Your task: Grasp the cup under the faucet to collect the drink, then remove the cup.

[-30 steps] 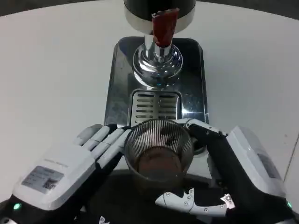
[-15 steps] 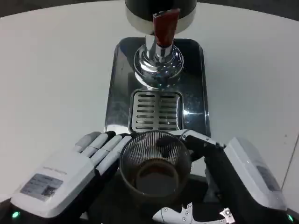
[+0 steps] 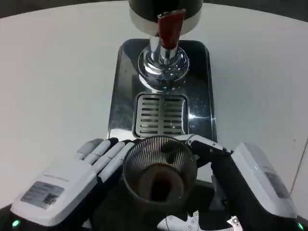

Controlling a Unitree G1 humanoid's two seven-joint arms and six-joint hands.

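I am keeping my left hand (image 3: 65, 180) pressed against the left side of the cup (image 3: 159, 175), fingers laid flat along its ribbed wall, so it is cradling the glass rather than hanging free. The cup is sitting between my two hands, nearer to me than the slotted drip grate (image 3: 160, 114), just off the front edge of the steel tray (image 3: 125, 91). A second ago the cup was closer to the grate; since then I have been drawing it toward myself, and over the last half second it has hardly moved. Dark liquid is showing in its bottom, so I am judging the collecting step done and the removal well under way.

The faucet (image 3: 163, 57), with its red lever (image 3: 169, 26), is standing at the far end of the tray, well beyond the cup, so nothing more can be pouring into it.

My right hand (image 3: 240, 183) is wrapping the cup's right side, dark fingers curling around the rim's far edge, gripping it together with the left. What I am judging left is setting it down steadily without slopping.
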